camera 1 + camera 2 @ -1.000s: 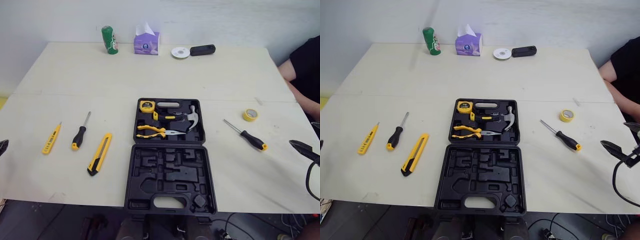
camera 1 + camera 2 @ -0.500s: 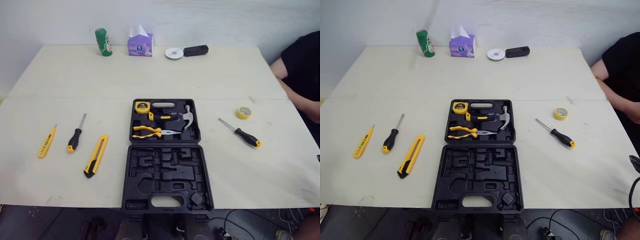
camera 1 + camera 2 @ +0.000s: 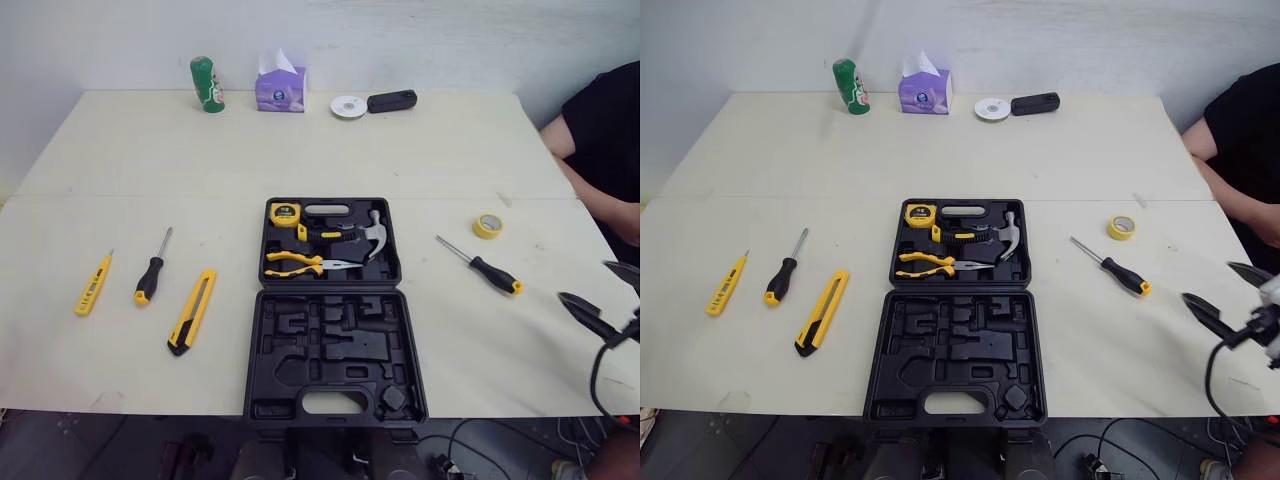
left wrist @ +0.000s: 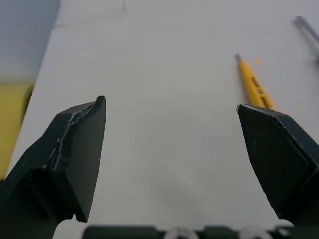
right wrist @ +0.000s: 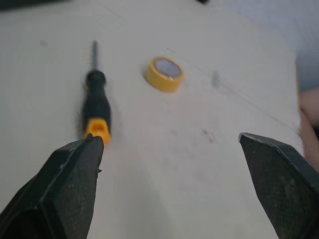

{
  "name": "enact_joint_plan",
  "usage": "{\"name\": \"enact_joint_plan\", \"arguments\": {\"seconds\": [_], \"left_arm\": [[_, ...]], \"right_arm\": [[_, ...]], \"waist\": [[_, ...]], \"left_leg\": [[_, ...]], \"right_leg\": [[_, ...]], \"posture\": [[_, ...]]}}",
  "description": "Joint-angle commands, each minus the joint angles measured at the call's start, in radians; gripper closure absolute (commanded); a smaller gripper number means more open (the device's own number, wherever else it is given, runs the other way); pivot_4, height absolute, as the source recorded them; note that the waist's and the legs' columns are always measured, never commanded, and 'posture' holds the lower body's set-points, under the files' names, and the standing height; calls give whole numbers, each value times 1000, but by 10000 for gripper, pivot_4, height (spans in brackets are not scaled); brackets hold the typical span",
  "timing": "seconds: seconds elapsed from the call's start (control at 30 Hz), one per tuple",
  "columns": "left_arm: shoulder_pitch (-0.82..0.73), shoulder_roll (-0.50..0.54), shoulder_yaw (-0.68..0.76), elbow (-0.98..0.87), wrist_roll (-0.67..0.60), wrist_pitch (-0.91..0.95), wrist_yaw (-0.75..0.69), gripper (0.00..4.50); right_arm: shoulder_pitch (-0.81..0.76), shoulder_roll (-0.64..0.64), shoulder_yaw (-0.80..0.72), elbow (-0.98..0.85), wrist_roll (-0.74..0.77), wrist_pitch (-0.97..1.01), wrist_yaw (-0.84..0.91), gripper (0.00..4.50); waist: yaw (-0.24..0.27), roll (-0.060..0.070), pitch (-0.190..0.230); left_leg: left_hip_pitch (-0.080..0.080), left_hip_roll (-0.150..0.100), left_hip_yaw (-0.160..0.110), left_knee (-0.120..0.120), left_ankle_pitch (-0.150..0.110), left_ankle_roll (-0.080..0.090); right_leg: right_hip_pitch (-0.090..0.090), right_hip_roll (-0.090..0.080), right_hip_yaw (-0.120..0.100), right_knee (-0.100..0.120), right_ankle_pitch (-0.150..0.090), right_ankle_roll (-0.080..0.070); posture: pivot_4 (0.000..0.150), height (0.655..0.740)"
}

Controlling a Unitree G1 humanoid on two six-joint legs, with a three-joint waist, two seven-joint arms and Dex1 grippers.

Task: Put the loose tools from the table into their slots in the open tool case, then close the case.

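Our right claw (image 3: 1208,281) is spread wide, holding nothing; the screwdriver (image 3: 1110,267) lies just ahead, the case (image 3: 885,395) further left, lid open flat. Our left claw (image 4: 169,103) is spread too, near the tester (image 4: 253,87). We have packed no loose tool yet.

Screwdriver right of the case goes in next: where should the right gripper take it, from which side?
Probably the thick black handle of the screwdriver, from above, fingers across it: it lies flat on the table, and the thin shaft gives little hold. The open right gripper is near its yellow end.
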Motion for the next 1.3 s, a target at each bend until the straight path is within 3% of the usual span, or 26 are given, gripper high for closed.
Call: {"name": "enact_joint_plan", "arguments": {"seconds": [0.03,0.27,0.5,0.83,1.3], "left_arm": [[53,-31,18,-178,-38,94,19,642],[170,-77,-11,-689,-93,652,232,642],[57,-115,-81,-959,-215,1011,382,642],[-174,-157,-280,-1008,-177,1276,584,642],[-319,-217,-466,-910,-75,1263,626,642]], "right_arm": [[-20,11,9,-107,59,44,9,0],[-89,39,127,-363,205,204,96,0],[-274,94,258,-502,246,245,111,0],[-394,126,364,-615,296,346,135,0],[-437,145,410,-706,291,435,72,0]], "waist": [[0,0,0],[1,0,0],[3,0,0],[8,0,0],[28,-1,0]], "left_leg": [[0,0,0,0,0,0],[-1,0,-1,1,1,2],[-1,0,-2,1,2,4],[-3,0,-2,2,4,6],[-4,0,-2,2,5,5]], "right_leg": [[0,0,0,0,0,0],[0,0,0,0,0,0],[0,1,0,0,0,0],[0,2,0,4,0,0],[-1,3,0,4,0,0]], "posture": [[1500,7400],[1500,7400],[1500,7400],[1500,7400],[1500,7400]]}}
